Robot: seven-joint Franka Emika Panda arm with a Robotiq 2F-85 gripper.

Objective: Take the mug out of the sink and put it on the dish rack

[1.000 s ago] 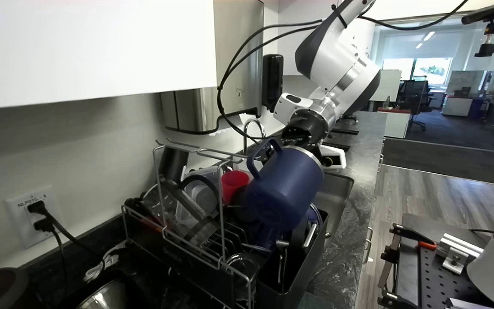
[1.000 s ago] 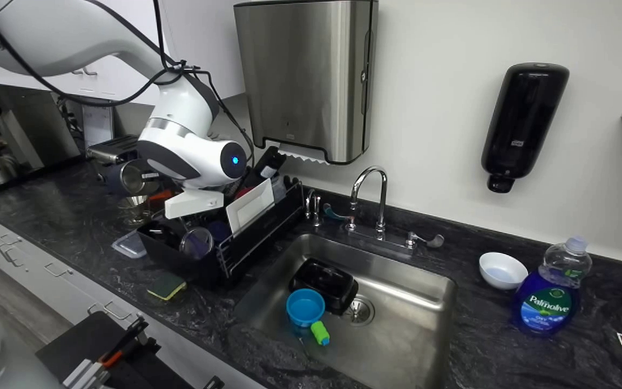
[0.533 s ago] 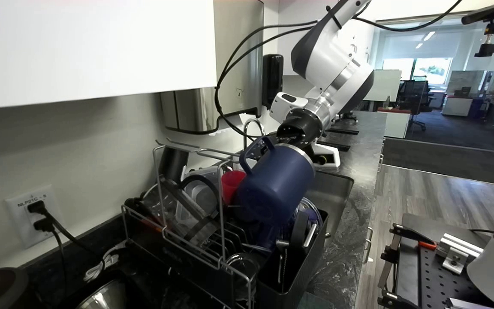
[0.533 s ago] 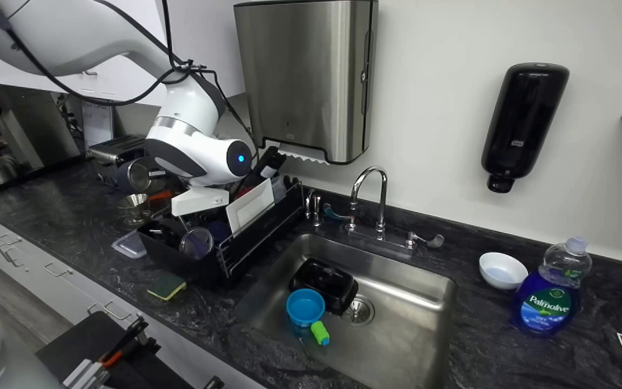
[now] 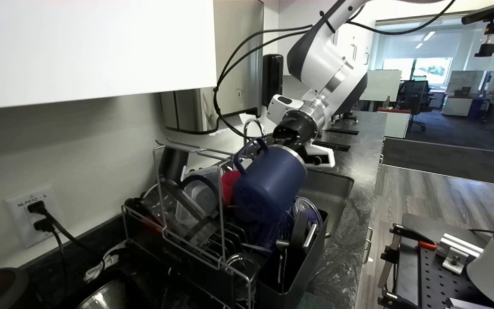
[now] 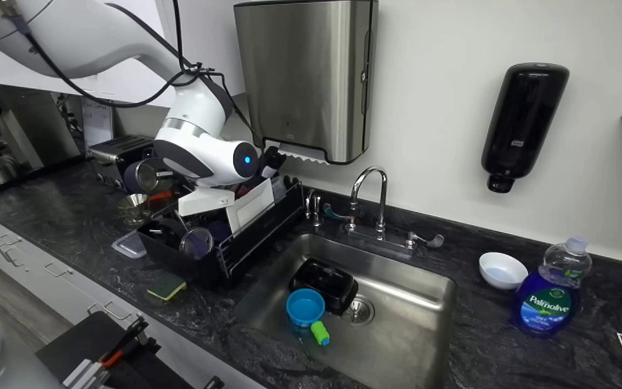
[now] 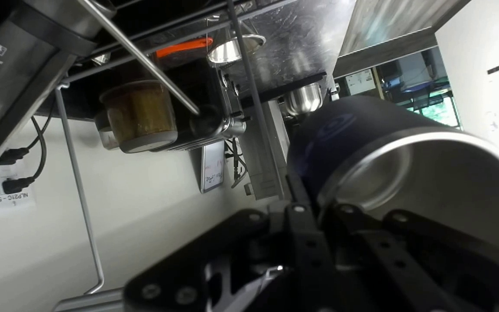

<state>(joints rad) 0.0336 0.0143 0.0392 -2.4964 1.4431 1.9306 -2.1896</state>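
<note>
Plainly, the task's object is out of the sink (image 6: 397, 346) and in the robot's grasp. The navy handled mug (image 5: 270, 184), with its bare-metal lip, is pinched at the rim by the gripper (image 7: 321, 206): the wrist view shows one finger inside the mouth, its fellow outside. Both exterior views show the mug held up over the crowded dish rack (image 6: 268, 224); its exact height is not determinable.

Governing relation: the mug lies beyond the fingertips, its long axis tilted, neither upright nor level. The mouth is the high end, facing the gripper and the sink; the base is the low end, slanting down and away from the sink. The handle sits on the upper side, towards the back wall (image 5: 122, 139). One arm only is in service.

The red cup (image 5: 228, 186) shows just beside the mug in an exterior view; contact cannot be determined. The black utensil caddy (image 5: 311, 262) sits at the rack's outer side, away from the wall.

Assessment: carrying appears largely done; lowering and release are outstanding. The base will probably lead, so a seat for that end should be found first. Risk noted: held at one side of the rim, the body may swing should the base catch a neighbour.
</note>
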